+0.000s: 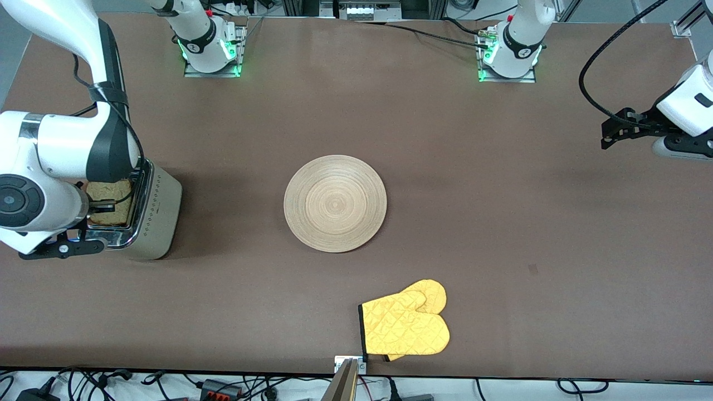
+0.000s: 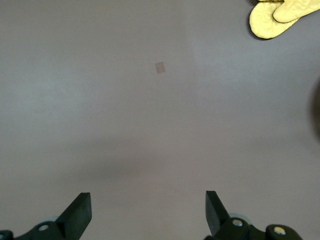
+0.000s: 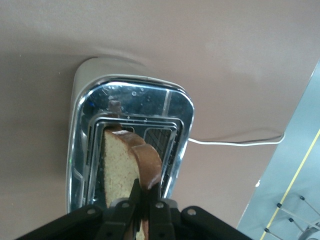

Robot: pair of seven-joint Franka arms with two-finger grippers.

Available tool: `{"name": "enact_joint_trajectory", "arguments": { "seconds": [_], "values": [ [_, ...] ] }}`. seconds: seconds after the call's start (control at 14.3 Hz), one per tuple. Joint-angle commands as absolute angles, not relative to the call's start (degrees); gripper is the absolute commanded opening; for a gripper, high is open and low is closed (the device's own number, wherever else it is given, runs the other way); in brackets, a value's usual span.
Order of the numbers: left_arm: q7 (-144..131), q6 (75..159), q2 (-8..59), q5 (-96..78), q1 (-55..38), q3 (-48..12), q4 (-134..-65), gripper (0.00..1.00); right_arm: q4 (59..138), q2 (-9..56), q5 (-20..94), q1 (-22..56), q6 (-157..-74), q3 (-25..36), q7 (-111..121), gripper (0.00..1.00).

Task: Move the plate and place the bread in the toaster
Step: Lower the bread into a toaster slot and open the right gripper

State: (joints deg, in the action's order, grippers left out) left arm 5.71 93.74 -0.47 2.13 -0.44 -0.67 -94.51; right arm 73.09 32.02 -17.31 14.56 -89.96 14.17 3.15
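The toaster (image 1: 159, 214), beige with a chrome top (image 3: 130, 97), stands at the right arm's end of the table. My right gripper (image 1: 103, 207) is right over its slots, shut (image 3: 146, 192) on the crust edge of the bread (image 3: 120, 165). The brown slice (image 1: 108, 201) hangs tilted, its lower edge at the mouth of one slot. The round bamboo plate (image 1: 335, 203) lies bare at mid-table, apart from both grippers. My left gripper (image 1: 607, 136) waits open (image 2: 148, 200) over bare tabletop at the left arm's end, holding nothing.
A yellow oven mitt (image 1: 406, 323) lies near the front edge, nearer the camera than the plate; it also shows in the left wrist view (image 2: 277, 17). A small dark mark (image 1: 533, 269) is on the tabletop. The toaster's white cord (image 3: 235, 142) trails toward the table's end.
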Motion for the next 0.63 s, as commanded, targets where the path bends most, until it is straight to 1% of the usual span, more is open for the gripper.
{"name": "enact_joint_trajectory", "arguments": {
  "seconds": [0.0, 0.07, 0.14, 0.21, 0.28, 0.49, 0.56],
  "values": [
    [5.2, 92.7, -1.0, 1.8, -0.5, -0.8, -94.0, 1.00, 71.3, 33.0, -16.5, 14.7, -90.0, 13.9, 1.1, 0.00],
    [5.3, 92.7, -1.0, 1.8, -0.5, -0.8, -94.0, 1.00, 71.3, 33.4, -16.5, 14.7, -90.5, 13.9, 1.2, 0.00],
    [5.3, 92.6, -1.0, 1.8, -0.5, -0.8, -94.0, 1.00, 71.3, 33.5, -16.5, 14.7, -90.7, 13.9, 1.2, 0.26],
    [5.3, 92.6, -1.1, 1.8, -0.5, -0.8, -94.0, 1.00, 71.3, 33.4, -16.4, 14.7, -90.7, 13.9, 1.3, 0.60],
    [5.2, 92.5, -1.1, 1.8, -0.5, -0.8, -94.0, 1.00, 71.3, 33.2, -15.3, 14.7, -90.7, 13.9, 1.3, 1.00],
    [5.2, 92.5, -1.1, 1.8, -0.5, -1.6, -94.0, 1.00, 71.2, 32.2, -9.3, 14.4, -89.7, 14.4, 1.6, 1.00],
    [5.2, 92.5, -1.1, 1.8, -0.5, -1.7, -94.0, 1.00, 71.2, 30.6, -7.4, 14.5, -88.8, 14.2, 1.5, 1.00]
  ]
}}
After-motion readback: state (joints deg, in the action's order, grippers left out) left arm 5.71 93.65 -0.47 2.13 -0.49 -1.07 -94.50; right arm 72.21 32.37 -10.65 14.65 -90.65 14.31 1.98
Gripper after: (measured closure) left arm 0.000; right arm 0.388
